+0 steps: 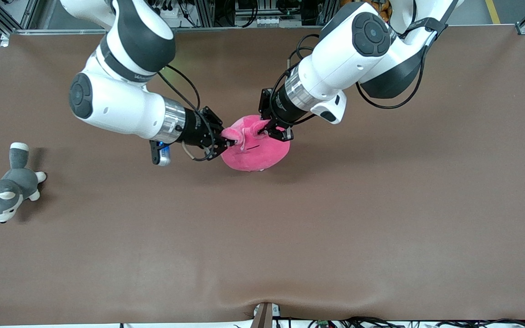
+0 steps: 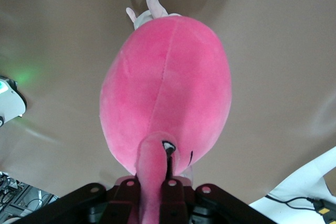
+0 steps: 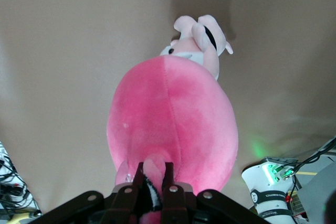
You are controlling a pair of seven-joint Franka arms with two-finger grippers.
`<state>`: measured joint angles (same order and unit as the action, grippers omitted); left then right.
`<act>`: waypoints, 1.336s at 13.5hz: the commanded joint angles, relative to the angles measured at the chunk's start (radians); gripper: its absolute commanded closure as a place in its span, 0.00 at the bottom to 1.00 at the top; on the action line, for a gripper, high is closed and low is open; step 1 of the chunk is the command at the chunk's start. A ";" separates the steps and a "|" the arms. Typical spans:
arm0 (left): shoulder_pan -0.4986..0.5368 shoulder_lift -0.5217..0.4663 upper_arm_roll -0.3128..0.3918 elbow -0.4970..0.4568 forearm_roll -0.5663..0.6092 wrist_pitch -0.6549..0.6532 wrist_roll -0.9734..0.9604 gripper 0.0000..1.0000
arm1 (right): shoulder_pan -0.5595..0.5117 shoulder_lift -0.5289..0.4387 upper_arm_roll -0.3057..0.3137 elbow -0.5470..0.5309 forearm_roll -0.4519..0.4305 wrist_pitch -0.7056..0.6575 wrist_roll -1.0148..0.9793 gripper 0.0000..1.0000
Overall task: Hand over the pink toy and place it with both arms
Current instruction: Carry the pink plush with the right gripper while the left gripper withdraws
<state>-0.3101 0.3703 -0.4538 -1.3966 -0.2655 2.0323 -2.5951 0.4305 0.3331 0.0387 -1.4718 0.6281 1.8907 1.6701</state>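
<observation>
Brown matte desk (image 1: 335,228) lay under two white jointed arms. The hot-pink round plush toy (image 1: 254,152) hung over its middle. The right gripper (image 1: 227,143) had its fingers clamped on one toy ear, the left gripper (image 1: 273,131) on the other. A grey-and-white husky plush (image 1: 9,187) lay toward the right arm's end; a pale pink-and-white puppy plush (image 3: 198,43) lay beneath the toy.

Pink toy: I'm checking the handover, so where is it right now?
The pink toy hangs over the middle of the table, pinched by both the right gripper and the left gripper, with a small pale puppy plush below it.
</observation>
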 commanded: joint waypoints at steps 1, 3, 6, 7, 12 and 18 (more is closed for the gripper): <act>0.008 -0.001 0.004 0.024 0.005 -0.006 0.015 0.00 | -0.083 -0.003 0.004 0.027 0.005 -0.059 0.008 1.00; 0.017 -0.023 0.009 0.025 0.009 -0.010 0.021 0.00 | -0.137 -0.003 0.001 0.045 -0.017 -0.116 -0.001 1.00; 0.106 -0.083 0.018 0.024 0.075 -0.081 0.120 0.00 | -0.345 0.001 0.000 0.044 -0.016 -0.212 -0.210 1.00; 0.147 -0.091 0.017 0.025 0.095 -0.114 0.226 0.00 | -0.416 0.015 0.000 0.038 -0.014 -0.246 -0.311 1.00; 0.359 -0.103 0.018 0.024 0.101 -0.211 0.814 0.00 | -0.645 0.150 -0.002 0.018 -0.019 -0.314 -0.629 1.00; 0.440 -0.093 0.021 0.019 0.301 -0.322 1.265 0.00 | -0.800 0.311 -0.003 -0.096 -0.024 -0.303 -1.013 1.00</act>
<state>0.1233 0.2878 -0.4252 -1.3737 -0.0255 1.7384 -1.3849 -0.3181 0.6169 0.0132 -1.5427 0.6040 1.5936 0.7352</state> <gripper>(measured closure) 0.000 0.894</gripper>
